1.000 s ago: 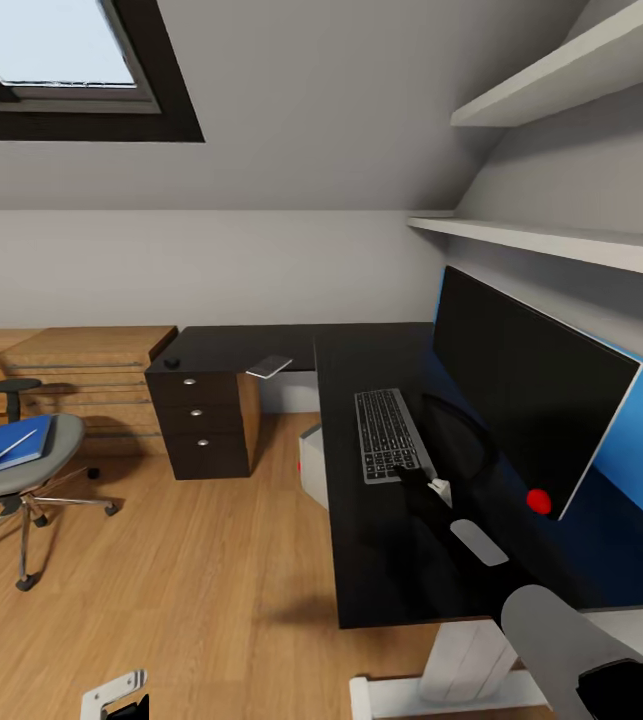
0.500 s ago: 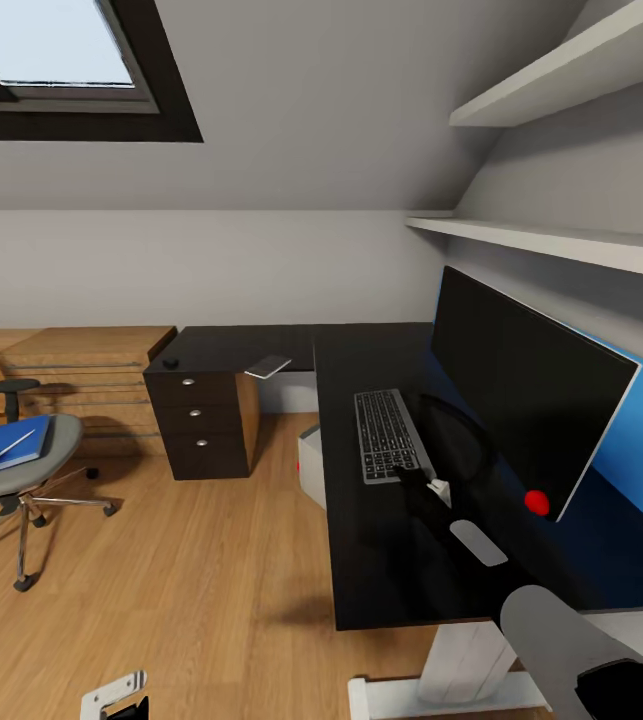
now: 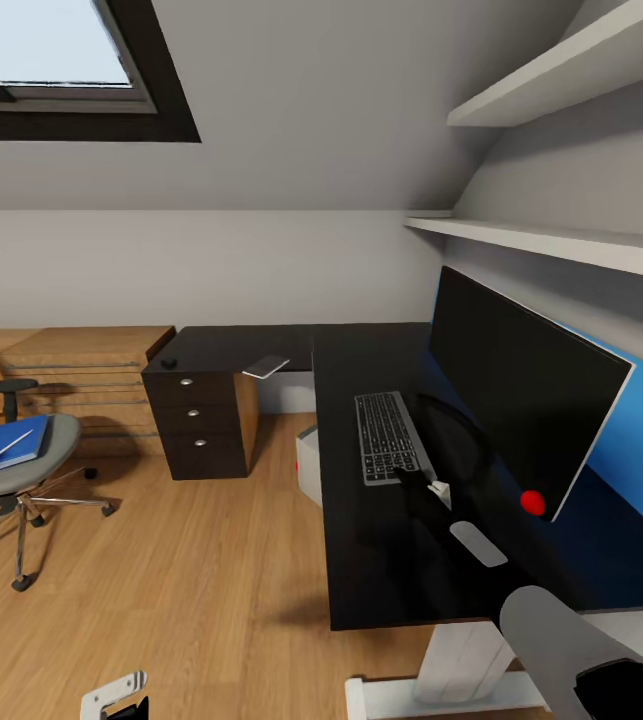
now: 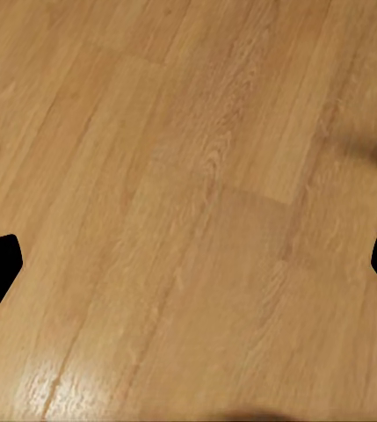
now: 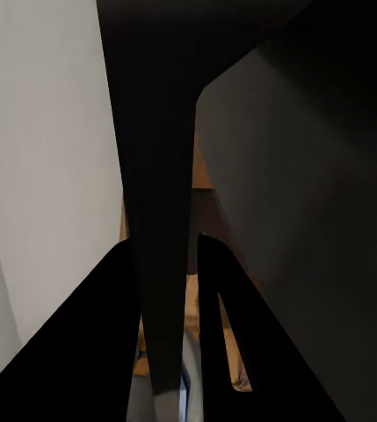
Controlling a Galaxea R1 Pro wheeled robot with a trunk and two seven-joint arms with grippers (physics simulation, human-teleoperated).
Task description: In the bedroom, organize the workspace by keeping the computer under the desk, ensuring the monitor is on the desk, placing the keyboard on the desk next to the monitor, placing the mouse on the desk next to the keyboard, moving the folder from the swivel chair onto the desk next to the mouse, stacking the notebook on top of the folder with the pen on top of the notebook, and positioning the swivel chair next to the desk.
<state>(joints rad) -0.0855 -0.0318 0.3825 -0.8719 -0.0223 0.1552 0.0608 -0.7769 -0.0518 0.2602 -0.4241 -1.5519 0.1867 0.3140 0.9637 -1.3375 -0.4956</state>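
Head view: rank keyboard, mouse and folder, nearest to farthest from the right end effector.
1. keyboard: on the desk, its near edge right at the right end effector.
2. mouse: far corner of the desk, above the drawers.
3. folder: across the room on the swivel chair.

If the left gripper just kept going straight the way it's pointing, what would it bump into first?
Most likely the wooden floor: the left wrist view looks along the open left gripper onto bare planks, with nothing between. How far off it lies is unclear.
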